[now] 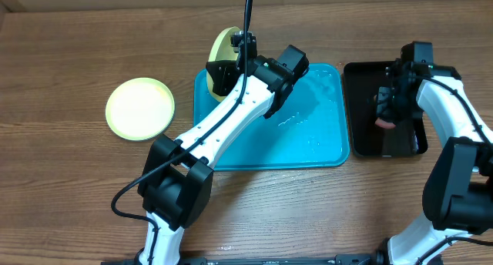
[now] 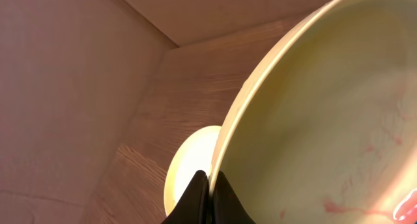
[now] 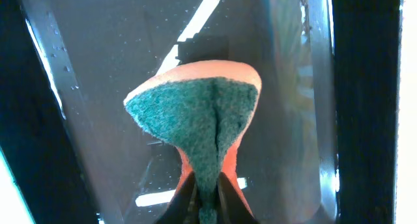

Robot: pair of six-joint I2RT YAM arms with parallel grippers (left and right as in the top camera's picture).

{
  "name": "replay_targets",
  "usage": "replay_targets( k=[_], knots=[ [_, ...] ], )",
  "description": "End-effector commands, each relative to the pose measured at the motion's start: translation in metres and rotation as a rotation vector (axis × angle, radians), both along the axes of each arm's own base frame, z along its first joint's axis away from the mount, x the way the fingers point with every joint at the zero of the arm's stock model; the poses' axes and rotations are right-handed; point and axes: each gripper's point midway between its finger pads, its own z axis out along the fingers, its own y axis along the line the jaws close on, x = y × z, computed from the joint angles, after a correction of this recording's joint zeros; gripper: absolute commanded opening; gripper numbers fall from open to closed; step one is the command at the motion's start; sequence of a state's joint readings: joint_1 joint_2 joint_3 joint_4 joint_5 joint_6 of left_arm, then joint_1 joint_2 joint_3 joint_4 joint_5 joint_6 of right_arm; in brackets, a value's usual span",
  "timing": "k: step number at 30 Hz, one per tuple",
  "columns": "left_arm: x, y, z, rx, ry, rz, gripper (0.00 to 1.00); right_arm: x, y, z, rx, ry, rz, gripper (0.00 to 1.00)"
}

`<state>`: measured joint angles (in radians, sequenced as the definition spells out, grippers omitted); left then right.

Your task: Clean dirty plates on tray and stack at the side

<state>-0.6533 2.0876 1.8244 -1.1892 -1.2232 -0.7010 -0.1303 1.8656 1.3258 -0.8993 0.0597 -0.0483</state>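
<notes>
My left gripper is shut on the rim of a yellow-green rimmed plate, holding it tilted on edge above the far left corner of the turquoise tray. In the left wrist view the fingertips pinch that rim, and the plate shows faint red smears inside. A second yellow-green plate lies flat on the table left of the tray, also seen below the held one. My right gripper hangs over the black tray, shut on an orange sponge with a green scouring face.
The black tray stands right of the turquoise tray and holds a film of water. Wet patches glisten on the turquoise tray floor. A wall or board runs along the table's far edge.
</notes>
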Motion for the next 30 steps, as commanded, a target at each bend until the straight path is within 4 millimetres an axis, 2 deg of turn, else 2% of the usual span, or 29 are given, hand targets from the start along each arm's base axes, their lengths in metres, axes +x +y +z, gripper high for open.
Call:
replay_targets(
  k=[1, 6, 9, 11, 14, 17, 18, 23, 26, 30],
  knots=[
    [-0.001, 0.002, 0.022, 0.010, -0.083, 0.011, 0.04, 0.000, -0.003, -0.002, -0.017, -0.008, 0.023, 0.18],
    [0.000, 0.002, 0.023, 0.015, -0.087, 0.012, 0.04, 0.006, -0.003, -0.001, -0.016, -0.033, 0.026, 0.40],
    [-0.001, 0.002, 0.024, 0.020, -0.082, 0.008, 0.04, 0.019, 0.003, 0.011, 0.019, -0.079, 0.035, 0.50],
    [-0.001, 0.000, 0.026, 0.028, -0.072, 0.000, 0.04, 0.034, 0.009, 0.031, 0.061, -0.128, 0.048, 0.57],
    [-0.003, -0.003, 0.032, 0.043, -0.082, -0.009, 0.04, 0.057, 0.016, 0.071, 0.107, -0.213, 0.063, 0.77],
    [-0.005, -0.011, 0.037, 0.065, -0.103, -0.025, 0.04, 0.074, 0.019, 0.110, 0.128, -0.289, 0.062, 0.89],
    [-0.006, -0.014, 0.040, 0.077, -0.113, -0.033, 0.04, 0.079, 0.018, 0.125, 0.129, -0.314, 0.058, 0.90],
    [-0.011, -0.025, 0.049, 0.115, -0.148, -0.057, 0.04, 0.084, 0.019, 0.153, 0.131, -0.354, 0.061, 0.94],
    [-0.012, -0.028, 0.051, 0.126, -0.157, -0.062, 0.04, 0.085, 0.022, 0.158, 0.149, -0.365, 0.068, 1.00],
    [-0.012, -0.026, 0.057, 0.154, -0.182, -0.056, 0.04, 0.086, 0.023, 0.159, 0.160, -0.369, 0.049, 1.00]
  ],
)
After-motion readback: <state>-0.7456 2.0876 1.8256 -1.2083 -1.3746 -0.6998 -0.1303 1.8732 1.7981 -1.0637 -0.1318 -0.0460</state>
